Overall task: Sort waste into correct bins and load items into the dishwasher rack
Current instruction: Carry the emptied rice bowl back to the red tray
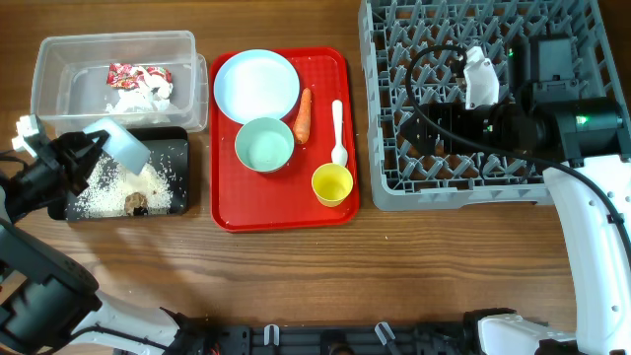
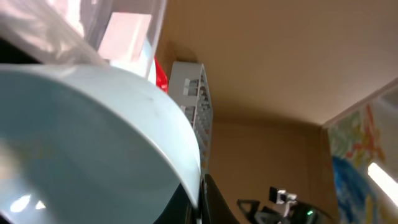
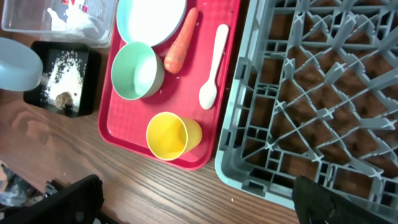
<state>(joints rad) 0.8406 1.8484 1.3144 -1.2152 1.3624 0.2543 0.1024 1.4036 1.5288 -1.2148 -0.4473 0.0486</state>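
My left gripper [image 1: 92, 150] is shut on the rim of a light-blue bowl [image 1: 123, 144], tilted over the black tub [image 1: 175, 148] that holds rice grains [image 1: 104, 197] and a brown lump [image 1: 138, 202]. The bowl fills the lower left of the left wrist view [image 2: 93, 137]. The clear tub [image 1: 59, 59] holds the red-and-white wrapper [image 1: 138, 74] and white tissue [image 1: 138, 97]. The pale-blue plate [image 1: 256, 84], mint-green bowl [image 1: 264, 144], carrot [image 1: 304, 114], white spoon [image 1: 338, 133] and yellow cup [image 1: 332, 184] lie on the red tray. My right gripper [image 1: 414, 128] is open and empty above the grey rack [image 1: 463, 187].
The red tray [image 1: 286, 212] sits between the tubs and the rack. The right arm's black cable loops over the rack's pegs. The right wrist view shows the rack's front corner [image 3: 249, 168] next to the tray and bare wood below.
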